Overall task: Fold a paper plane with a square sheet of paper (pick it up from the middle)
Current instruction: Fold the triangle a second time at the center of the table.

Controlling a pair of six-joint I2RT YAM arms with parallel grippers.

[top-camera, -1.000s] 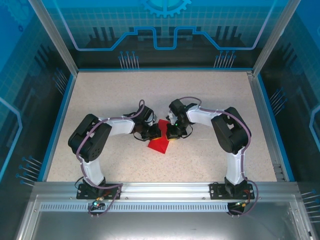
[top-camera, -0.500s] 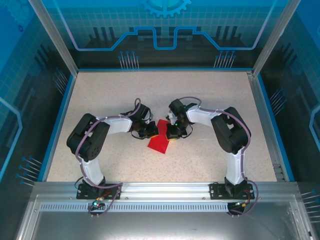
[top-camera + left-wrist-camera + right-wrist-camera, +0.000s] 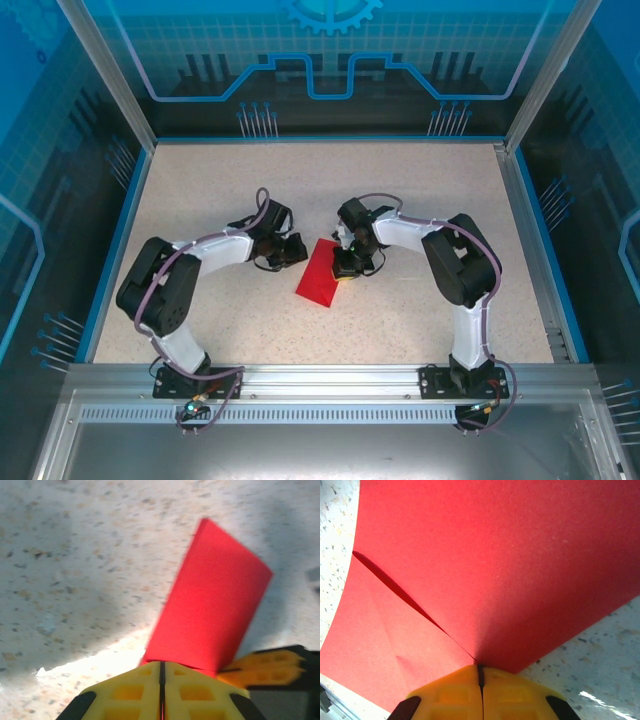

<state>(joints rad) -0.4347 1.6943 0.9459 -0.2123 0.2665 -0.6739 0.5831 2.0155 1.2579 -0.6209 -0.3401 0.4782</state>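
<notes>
Red, thin, folded into a slim rectangle: logged the sheet of paper (image 3: 318, 276) near the centre of the top view, flat on the speckled tabletop (image 3: 220, 190), long side running upper right to lower left. Found the right end effector (image 3: 346, 272) on the sheet's right edge, just right of frame centre.

Checked the right wrist view. Saw yellow fingers (image 3: 450, 692) pressed together at bottom centre, pinching the paper right at the seam. Noted red covering most of that frame, with a dark slit between two layers running from upper left down to the fingertips. Saw bare tabletop at lower right and along the left edge.

Marked the left end effector (image 3: 297, 251) left of the sheet, near its upper left corner, with a sliver of tabletop between them in the top view. Checked the left wrist view. Saw yellow fingers (image 3: 130, 690) pressed together at bottom centre, with only a thin dark line between them. Saw the sheet just beyond the tips, tilted up toward the upper right, with a shadow on the tabletop beside it. Could not confirm contact between tips and paper from that view. Spotted a yellow and black part at lower right, against the sheet's lower right edge.
</notes>
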